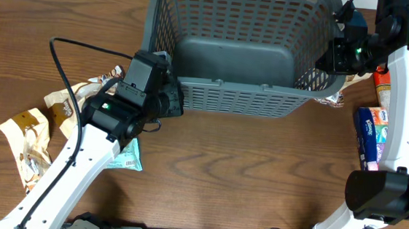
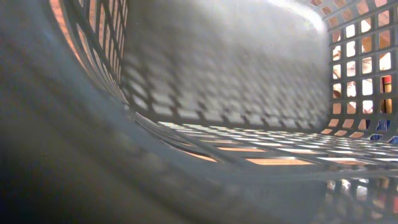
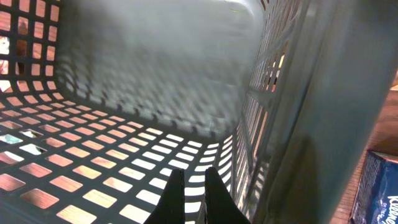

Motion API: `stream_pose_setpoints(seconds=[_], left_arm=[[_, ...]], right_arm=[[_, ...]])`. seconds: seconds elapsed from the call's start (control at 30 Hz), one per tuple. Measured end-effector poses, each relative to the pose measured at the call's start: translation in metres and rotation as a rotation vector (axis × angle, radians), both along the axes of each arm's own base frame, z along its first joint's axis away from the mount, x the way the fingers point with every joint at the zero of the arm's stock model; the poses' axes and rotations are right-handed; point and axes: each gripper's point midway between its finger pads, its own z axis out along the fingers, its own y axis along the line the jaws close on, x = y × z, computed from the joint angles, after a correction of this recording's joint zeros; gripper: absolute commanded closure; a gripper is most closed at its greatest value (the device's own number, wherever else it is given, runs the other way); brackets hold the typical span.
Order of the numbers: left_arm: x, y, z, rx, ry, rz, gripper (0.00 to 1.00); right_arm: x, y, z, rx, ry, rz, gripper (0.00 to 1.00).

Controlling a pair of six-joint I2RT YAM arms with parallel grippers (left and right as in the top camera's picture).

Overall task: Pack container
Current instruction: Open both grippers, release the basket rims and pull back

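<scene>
The container (image 1: 227, 102), a large dark grey-blue lattice basket, stands at the back middle of the table with nothing in it. My left gripper (image 1: 174, 102) is pressed against its near left corner. In the left wrist view the blurred rim (image 2: 124, 168) fills the bottom of the frame and hides the fingers. My right gripper (image 1: 331, 60) is at the basket's right wall. In the right wrist view its two black fingers (image 3: 193, 180) are almost together, inside the basket just beside the right wall (image 3: 323, 112), with only lattice showing in the thin gap.
Beige and brown snack packs (image 1: 31, 136) and a teal pack (image 1: 131, 157) lie left of the basket by my left arm. A blue pack (image 1: 371, 136) and a red-orange pack (image 1: 381, 79) lie on the right. A brown pack (image 1: 332, 101) sits under the basket's right corner.
</scene>
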Motion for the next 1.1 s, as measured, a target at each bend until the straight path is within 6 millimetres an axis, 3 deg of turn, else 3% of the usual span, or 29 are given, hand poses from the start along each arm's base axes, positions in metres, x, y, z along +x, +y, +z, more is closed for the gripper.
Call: stream_pose_setpoints(seconds=[0.73,0.87,1.1], left_arm=[[0.005,-0.001,0.000,0.000,-0.014,0.001,0.94],[0.005,-0.001,0.000,0.002,-0.015,-0.001,0.94],[0.006,0.000,0.000,0.009,-0.020,-0.008,0.94]], right_arm=[[-0.001,0.005,0.004,0.030,-0.001,0.008,0.99],[0.002,0.007,0.027,0.036,-0.057,0.012,0.99],[-0.012,0.011,0.093,0.053,-0.183,0.000,0.99]])
